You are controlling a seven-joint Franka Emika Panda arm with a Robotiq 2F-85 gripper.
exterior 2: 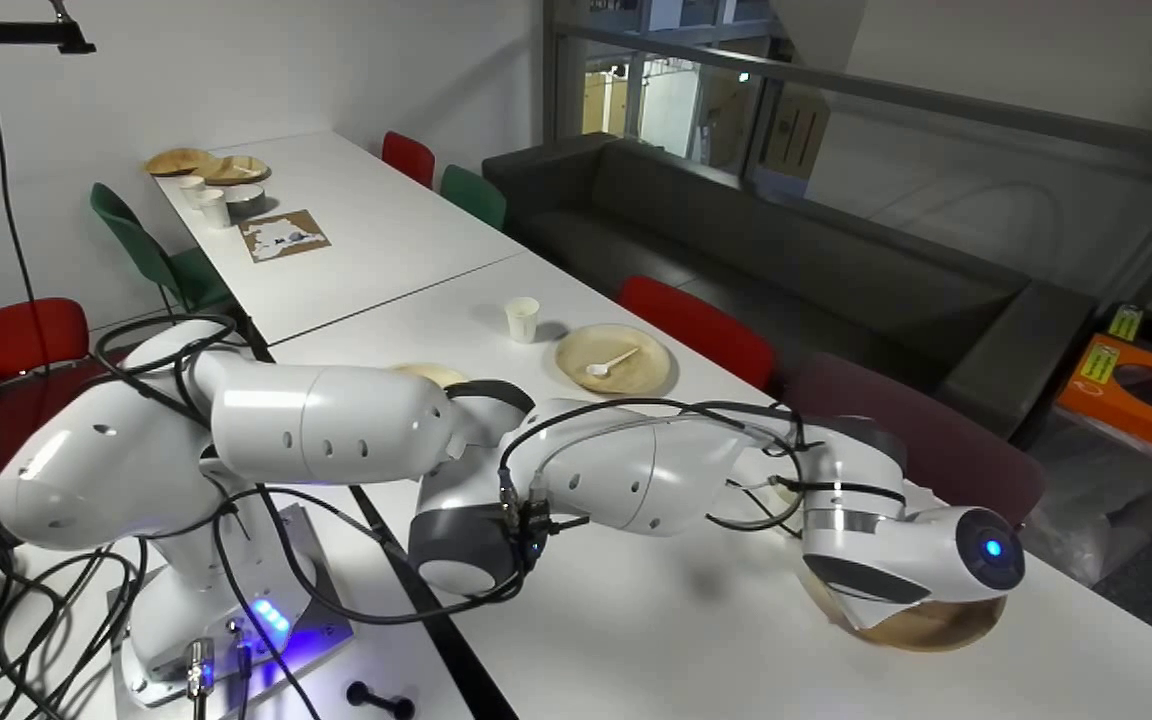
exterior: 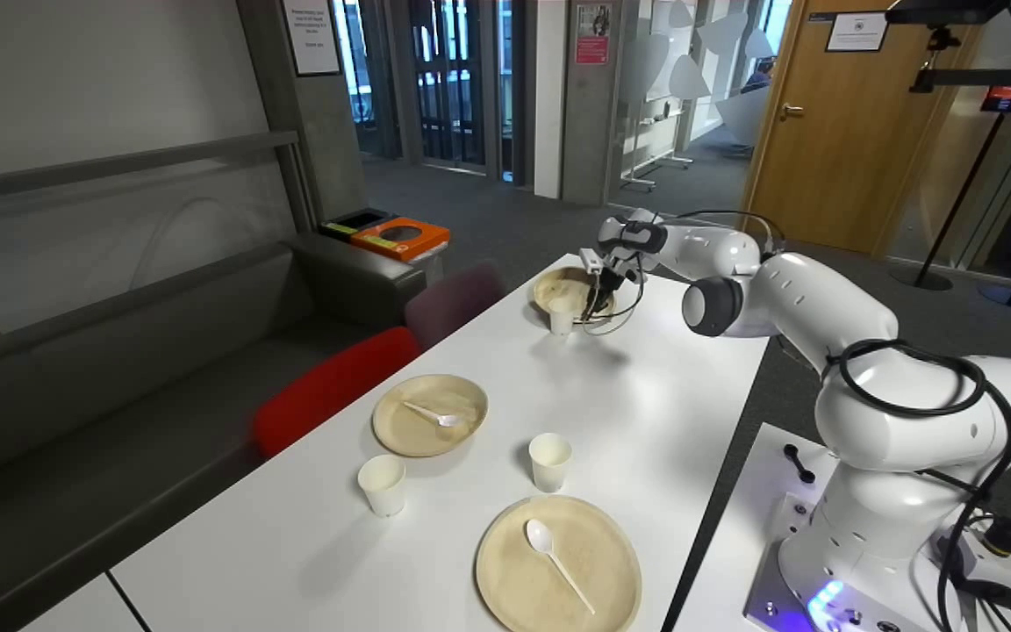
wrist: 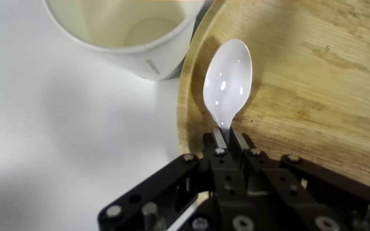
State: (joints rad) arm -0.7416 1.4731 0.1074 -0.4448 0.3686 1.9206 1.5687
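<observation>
1. One white spoon (wrist: 228,80), centre of the wrist view, over the wooden plate (wrist: 310,77).
2. One claw (wrist: 228,138), clamped on its slim neck, presumably to leave the scoop unobstructed.
3. One white cup (wrist: 130,35), upper left, just outside the plate.

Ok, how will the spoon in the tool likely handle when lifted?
The spoon is probably light: it looks like thin plastic. Its glossy surface suggests it may slip or twist in the tool. With its wide end jutting past the grip, the narrow neck might flex slightly.
</observation>
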